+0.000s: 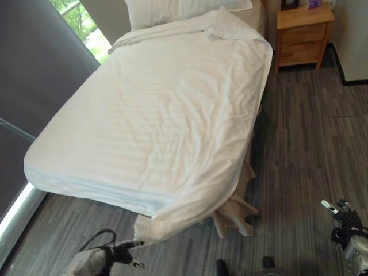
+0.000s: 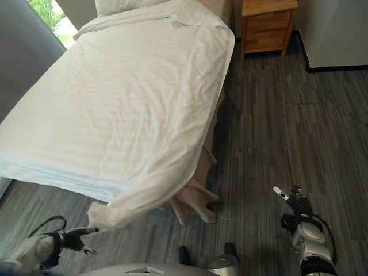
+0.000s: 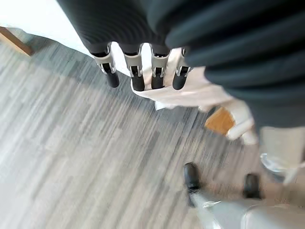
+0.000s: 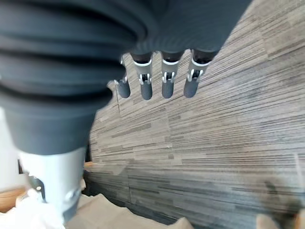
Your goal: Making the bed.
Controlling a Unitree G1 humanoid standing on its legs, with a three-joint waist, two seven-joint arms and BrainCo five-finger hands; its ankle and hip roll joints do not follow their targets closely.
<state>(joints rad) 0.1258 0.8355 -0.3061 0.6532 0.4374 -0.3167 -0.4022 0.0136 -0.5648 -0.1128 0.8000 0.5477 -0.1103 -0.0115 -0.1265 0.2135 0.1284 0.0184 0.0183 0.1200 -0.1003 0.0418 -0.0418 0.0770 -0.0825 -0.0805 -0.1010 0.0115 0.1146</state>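
Observation:
The bed [image 1: 161,115] is covered by a white striped duvet, smooth over most of its top with creases toward the right side. A white pillow [image 1: 172,8] lies at the head end. The duvet's near right corner [image 1: 172,221] hangs off the foot of the bed toward the floor. My left hand [image 1: 118,253] is low by that hanging corner, fingers [image 3: 138,78] straight and pointing at the cloth, holding nothing. My right hand [image 1: 345,221] hovers over the floor at the lower right, its fingers [image 4: 164,81] straight and empty.
A beige under-cloth [image 1: 236,210] spills out below the bed's near corner. A wooden nightstand [image 1: 302,34] stands at the head end on the right. A window [image 1: 80,23] and a dark blind [image 1: 34,75] run along the bed's left. Grey plank floor [image 1: 310,144] lies to the right.

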